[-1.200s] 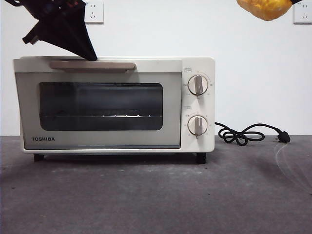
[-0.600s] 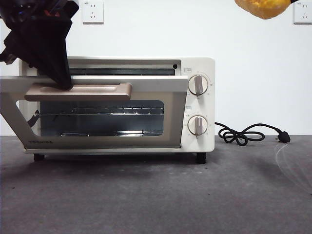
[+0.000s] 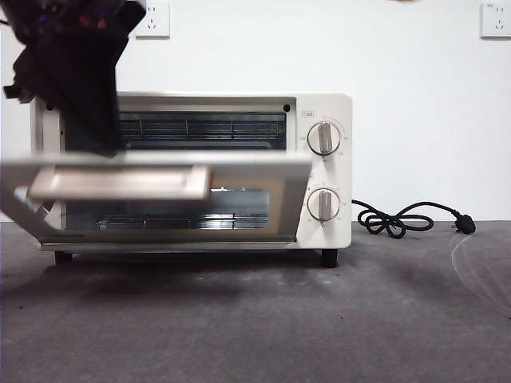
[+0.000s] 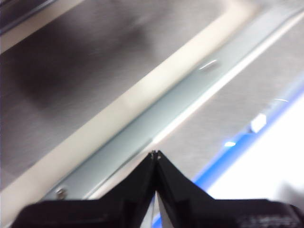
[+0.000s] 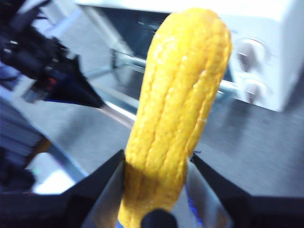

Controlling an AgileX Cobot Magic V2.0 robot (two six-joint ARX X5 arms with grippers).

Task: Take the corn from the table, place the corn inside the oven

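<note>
The cream-white oven (image 3: 323,104) stands on the dark grey table (image 3: 319,319), its glass door (image 3: 271,171) tilted about halfway down, rack and cavity showing. My left gripper (image 3: 104,148) is shut, its tips (image 4: 155,154) pressing on the door's top edge (image 4: 142,123) just above the beige handle (image 3: 120,183). The corn (image 5: 178,104), glossy yellow, stands upright with my right gripper (image 5: 156,156) shut on its lower part. It is held high, to the right of the oven (image 5: 285,47), and is out of the front view. The left arm (image 5: 61,85) shows in the right wrist view.
A black cord with its plug (image 3: 399,219) lies on the table right of the oven. Two wall sockets (image 3: 152,17) (image 3: 495,17) sit on the white wall behind. Two round knobs (image 3: 323,138) are on the oven's right panel.
The oven door has swung from closed to about half open, and my left gripper has come down with it. The corn has risen out of the top of the front view.
</note>
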